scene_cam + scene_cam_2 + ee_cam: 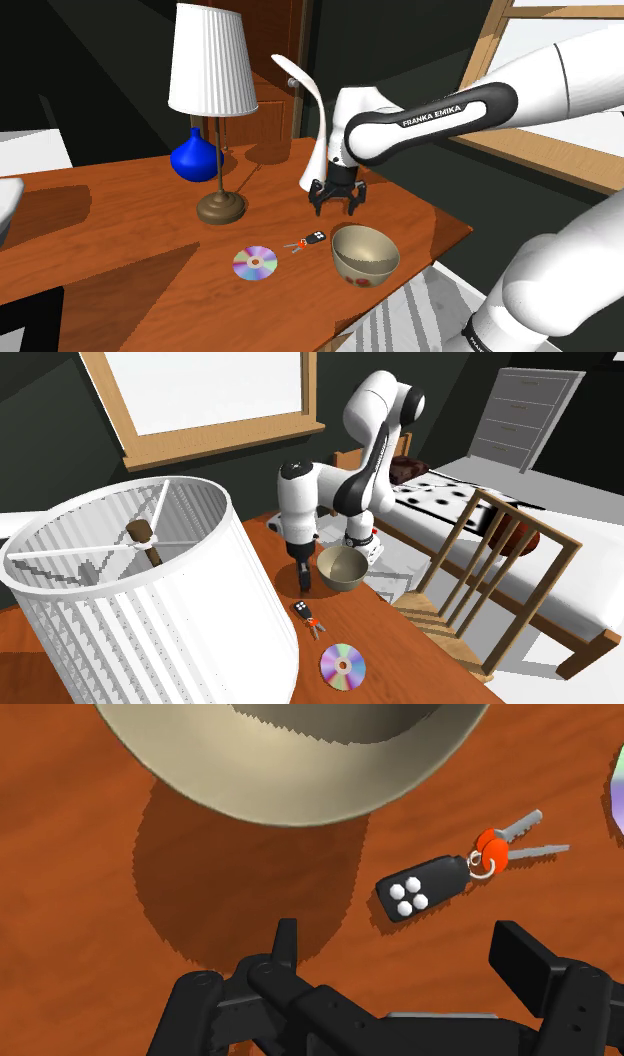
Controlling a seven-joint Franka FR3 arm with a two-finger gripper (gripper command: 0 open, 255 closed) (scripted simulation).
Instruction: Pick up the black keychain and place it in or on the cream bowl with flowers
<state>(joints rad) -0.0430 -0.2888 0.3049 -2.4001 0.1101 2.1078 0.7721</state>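
Noted gripper (338, 206) hovering above wooden table (120, 262), fingers apart, clasping nothing. Found black keychain (311, 239) lying flat on table, just beside cream bowl (362, 276), between bowl and shiny disc (255, 263).

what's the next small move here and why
Probably ease the gripper over the black keychain and lower it. The open fingers hover clear of the keychain, which lies flat on the wooden table between the CD and the bowl.

Black keychain (425, 887): fob with four white buttons, red tag, two keys. Flat on counter (120, 220). Cream bowl (365, 255) upright, just beside it.
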